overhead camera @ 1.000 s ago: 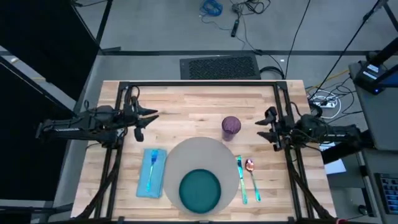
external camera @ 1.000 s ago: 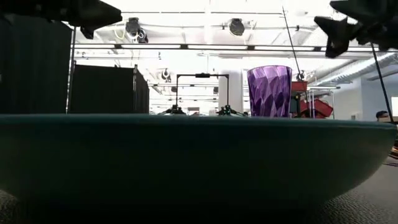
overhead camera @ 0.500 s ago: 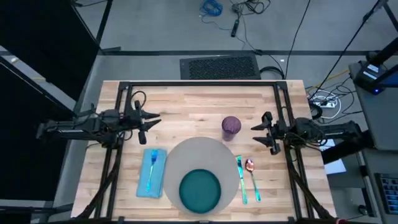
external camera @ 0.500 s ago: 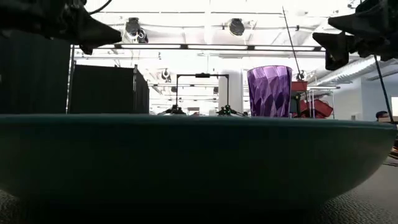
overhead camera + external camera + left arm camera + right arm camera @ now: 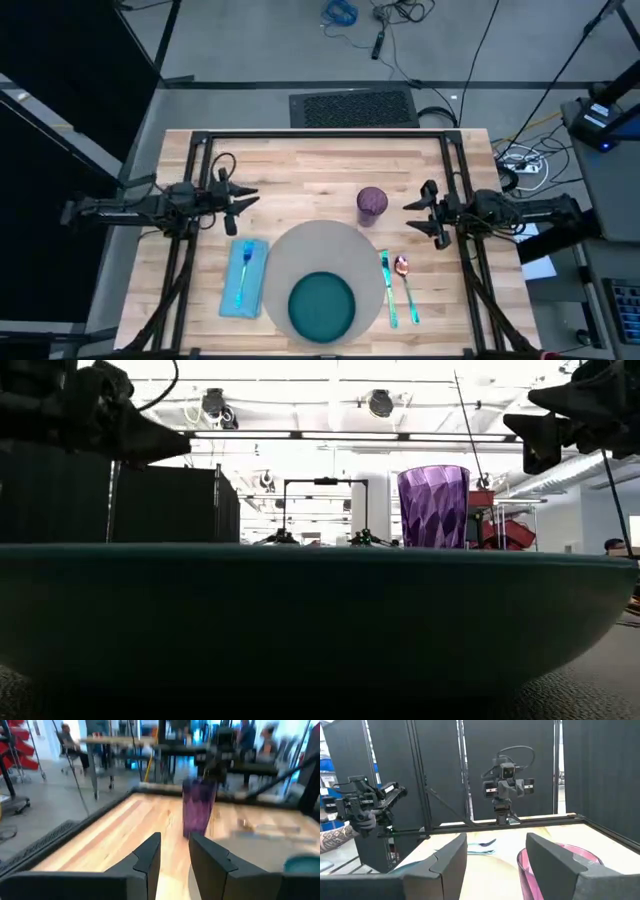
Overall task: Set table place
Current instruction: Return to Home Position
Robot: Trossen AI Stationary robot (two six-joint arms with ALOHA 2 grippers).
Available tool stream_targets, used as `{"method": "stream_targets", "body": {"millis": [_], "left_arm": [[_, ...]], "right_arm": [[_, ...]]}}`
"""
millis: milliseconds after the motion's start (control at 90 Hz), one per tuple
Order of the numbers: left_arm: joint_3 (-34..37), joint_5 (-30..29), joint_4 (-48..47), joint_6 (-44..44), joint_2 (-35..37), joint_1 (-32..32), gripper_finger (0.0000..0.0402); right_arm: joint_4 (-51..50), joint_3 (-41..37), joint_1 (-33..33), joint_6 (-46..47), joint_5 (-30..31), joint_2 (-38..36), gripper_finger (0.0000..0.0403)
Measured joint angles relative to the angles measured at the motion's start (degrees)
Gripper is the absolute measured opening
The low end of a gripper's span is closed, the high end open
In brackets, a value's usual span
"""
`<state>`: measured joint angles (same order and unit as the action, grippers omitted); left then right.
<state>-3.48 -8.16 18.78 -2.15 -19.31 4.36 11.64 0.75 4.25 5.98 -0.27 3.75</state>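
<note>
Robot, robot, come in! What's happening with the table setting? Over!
Left gripper, right gripper open, empty, at table sides. Purple cup upright by mat's far-right edge. Nothing blocking.

Bare table (image 5: pixel 300 165) lies free ahead of your left gripper (image 5: pixel 242 199); the purple cup (image 5: pixel 371 203) stands near your right gripper (image 5: pixel 413 212), inward of it, not barring descent there.

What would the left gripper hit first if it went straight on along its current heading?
Probably the purple cup. The left wrist view shows it straight ahead of the left gripper, with only bare table between. Height is unclear, so it might pass above the rim.
</note>
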Motion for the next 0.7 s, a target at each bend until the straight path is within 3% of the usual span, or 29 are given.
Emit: {"method": "stream_targets", "body": {"millis": [56, 200, 456, 700], "left_arm": [[2.76, -0.06, 6.53, 0.02, 0.0, 0.0, 0.0086], [3.01, -0.44, 5.59, 0.97, 0.07, -0.04, 0.0086], [3.01, 1.97, -8.38, 0.61, -0.15, -0.04, 0.0086], [3.01, 1.3, -14.84, -0.53, -0.17, -0.04, 0.0086]], "right_arm": [[0.0, 0.0, 0.0, 0.37, 0.0, 0.0, 0.0187], [-0.5, 0.0, 0.0, 1.61, 0.0, 0.0, 0.0187], [-6.34, 0.02, 0.0, 2.32, 0.02, 0.09, 0.0187], [-8.56, 0.02, 0.0, -1.36, 0.24, 0.09, 0.0187]]}}
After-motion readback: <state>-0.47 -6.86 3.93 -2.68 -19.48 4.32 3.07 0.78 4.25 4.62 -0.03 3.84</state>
